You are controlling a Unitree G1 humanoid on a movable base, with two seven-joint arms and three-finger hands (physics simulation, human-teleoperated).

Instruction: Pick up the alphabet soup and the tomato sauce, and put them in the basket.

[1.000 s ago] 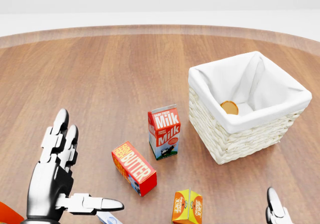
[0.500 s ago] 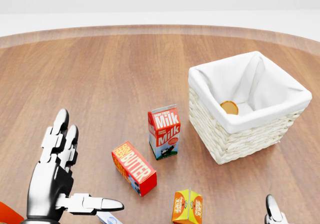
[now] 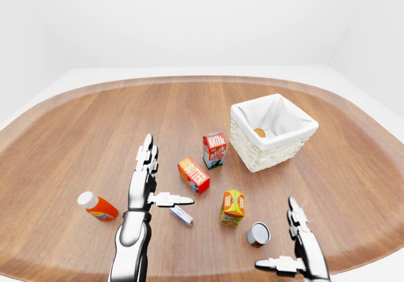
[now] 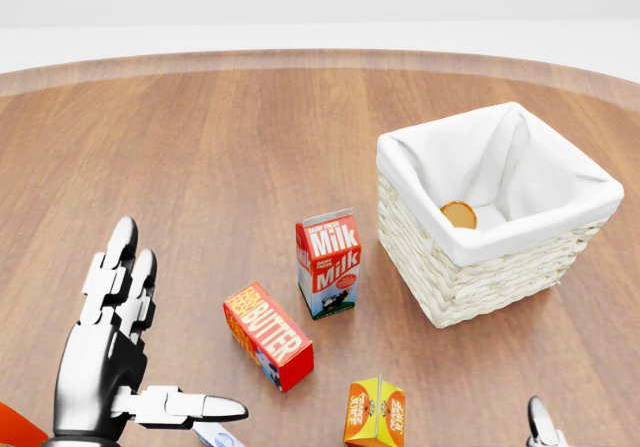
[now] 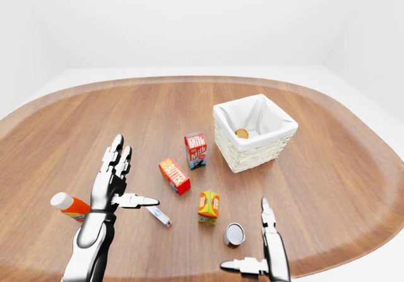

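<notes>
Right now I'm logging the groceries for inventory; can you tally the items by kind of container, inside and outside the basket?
Cartons: 2, the milk carton and the orange juice carton.
Boxes: 2, the butter box and a small flat box.
Cans: 2, one on the table, one inside the basket.
Bottles: 1, the orange bottle.
Baskets: 1.
Total: 8.

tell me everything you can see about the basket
The square woven wicker basket, pale cream, stands upright on the brown wooden table at the right of the head view. A white cloth lining covers its inside and folds over the rim. One round can with a tan top lies inside near the left wall. The red and white milk carton stands to its left, apart from it. Neither hand touches it.
</notes>
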